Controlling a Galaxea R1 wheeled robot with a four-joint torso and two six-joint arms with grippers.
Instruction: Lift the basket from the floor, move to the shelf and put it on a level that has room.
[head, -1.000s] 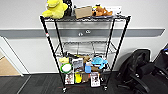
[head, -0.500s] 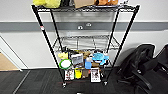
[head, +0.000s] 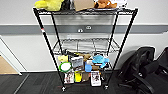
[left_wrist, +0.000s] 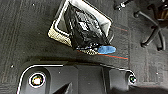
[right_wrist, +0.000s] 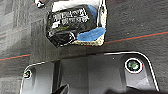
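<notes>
The basket (left_wrist: 82, 31) sits on the dark carpet floor (left_wrist: 22, 37), black bag (right_wrist: 68, 25) bulging over its rim. Ahead stands the shelf (head: 85, 47), its second level (head: 85, 46) bare. Claw state: cannot tell. Risk: a lopsided lift tips that bag out.

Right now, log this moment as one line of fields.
scene: shelf ahead | basket: on carpet, black bag and blue item inside | level: bare | top tier: yellow plush
</notes>
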